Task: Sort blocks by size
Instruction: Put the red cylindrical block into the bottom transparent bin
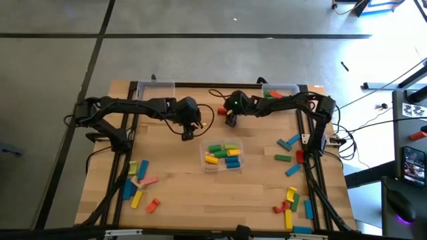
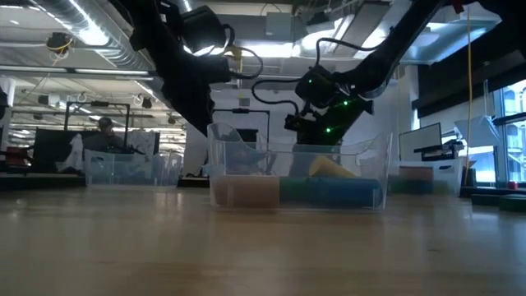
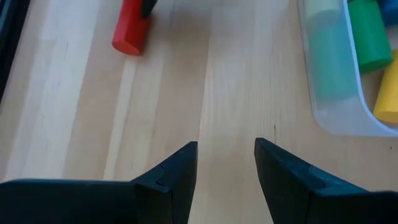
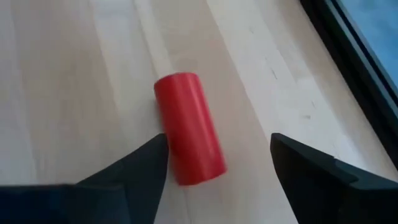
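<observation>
A red cylinder block [image 4: 189, 127] lies on its side on the wooden table [image 1: 180, 173], between the fingers of my open right gripper [image 4: 217, 155], which hovers just over it at the table's far middle [image 1: 231, 120]. My left gripper [image 3: 226, 162] stands open over bare wood to the left of it [image 1: 188, 133], holding nothing. The same red block [image 3: 129, 28] shows ahead of the left fingers. A clear bin [image 1: 222, 155] at the table's centre holds several green, yellow and blue blocks. My right gripper has one finger [image 4: 149, 163] close beside the red cylinder's long side [image 4: 177, 155], with the other finger well apart from it. I cannot tell whether that finger touches it. The cylinder lies flat on the table, along the fingers.
Two more clear bins stand at the far edge, one at the left [image 1: 155, 87] and one at the right [image 1: 280, 90] with blocks in it. Loose blocks lie at the near left [image 1: 137, 183], the right [image 1: 288, 143] and the near right [image 1: 291, 200].
</observation>
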`<state>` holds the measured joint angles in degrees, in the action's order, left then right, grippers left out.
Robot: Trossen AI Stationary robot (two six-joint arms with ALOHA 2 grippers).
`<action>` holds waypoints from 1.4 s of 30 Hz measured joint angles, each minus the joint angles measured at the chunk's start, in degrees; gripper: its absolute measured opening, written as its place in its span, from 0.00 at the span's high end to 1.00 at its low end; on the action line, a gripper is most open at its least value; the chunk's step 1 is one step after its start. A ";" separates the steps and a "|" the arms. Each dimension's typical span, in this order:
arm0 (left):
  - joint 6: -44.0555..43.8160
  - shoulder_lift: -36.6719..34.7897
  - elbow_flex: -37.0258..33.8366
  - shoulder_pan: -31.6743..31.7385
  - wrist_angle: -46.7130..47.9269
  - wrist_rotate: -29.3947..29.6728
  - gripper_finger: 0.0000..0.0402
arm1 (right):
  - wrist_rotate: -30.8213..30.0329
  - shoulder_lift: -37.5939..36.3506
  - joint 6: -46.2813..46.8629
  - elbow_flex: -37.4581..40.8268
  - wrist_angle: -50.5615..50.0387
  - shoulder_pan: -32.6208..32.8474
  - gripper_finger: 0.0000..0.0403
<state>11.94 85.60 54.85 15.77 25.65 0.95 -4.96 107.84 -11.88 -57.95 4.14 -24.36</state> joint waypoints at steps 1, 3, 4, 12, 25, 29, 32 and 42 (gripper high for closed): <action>0.00 0.00 0.00 0.02 -0.02 0.00 0.61 | 1.14 0.50 -0.17 -0.02 1.64 0.00 0.31; -0.24 0.00 0.00 0.02 -0.31 0.00 0.61 | 3.85 1.30 -0.26 -0.05 2.14 0.00 0.31; -0.35 0.00 0.00 0.02 -0.76 0.00 0.61 | 4.76 1.87 -0.36 -0.04 2.15 0.00 0.31; -0.56 0.02 0.00 -0.03 -1.14 -0.02 0.61 | 6.41 3.84 -1.80 -0.11 2.85 0.04 0.37; 3.22 -0.76 0.00 -0.03 -2.15 -0.02 0.61 | 6.76 3.77 -3.35 -0.15 2.64 0.02 0.68; 2.78 -3.50 0.00 -0.21 -0.99 0.40 0.61 | 5.10 1.23 -3.45 -0.07 -1.66 0.02 0.68; 1.68 -6.28 0.00 -0.59 -0.50 0.59 0.61 | 4.00 -2.04 -3.28 -0.07 -3.82 0.00 0.67; -2.69 -16.66 -6.79 -6.38 -3.28 1.41 0.61 | 2.33 -14.91 -0.57 -0.09 -10.36 4.55 0.66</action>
<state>9.25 68.94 48.06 9.39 22.37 2.36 -2.63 92.93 -12.45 -58.04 -6.22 -19.81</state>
